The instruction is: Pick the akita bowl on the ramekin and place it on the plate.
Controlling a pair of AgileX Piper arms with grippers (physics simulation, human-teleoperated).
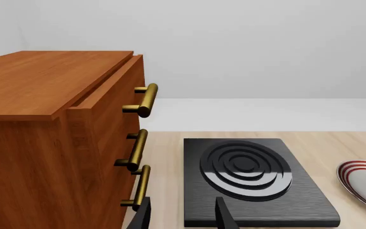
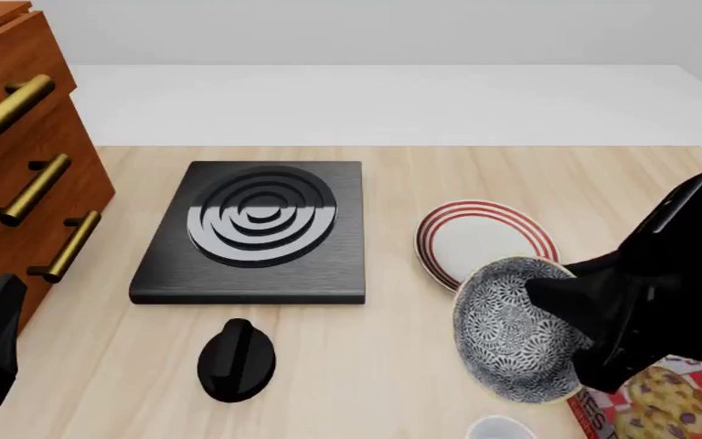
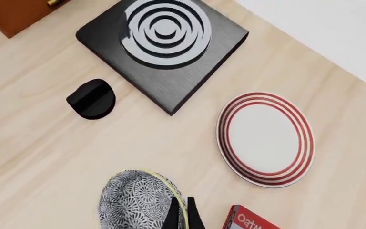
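The right hand (image 3: 183, 212) is clenched on the pale rim of the small round speckled black-and-white bowl (image 2: 515, 329), holding it tilted above the pale wooden worktop (image 2: 364, 366), with the bowl's far edge overlapping the near edge of the round white plate with red rings (image 2: 479, 236) in the front view. The small plain white cup (image 2: 497, 428) shows only as a sliver just nearer the camera than the bowl, so the bowl looks already lifted clear of it.

To finish well, I would carry the bowl a little farther over the plate until it is centred within the red rings, level it, lower it until it sits flat, and only then let go; releasing while tilted risks it rolling off the rim.

The left hand (image 1: 183, 214) hangs released, grasping nothing, well away from the plate beside the wooden drawer cabinet with brass handles (image 2: 15, 155). The black hob slab (image 2: 260, 233) lies between cabinet and plate. Beyond the worktop the room is plain pale grey.
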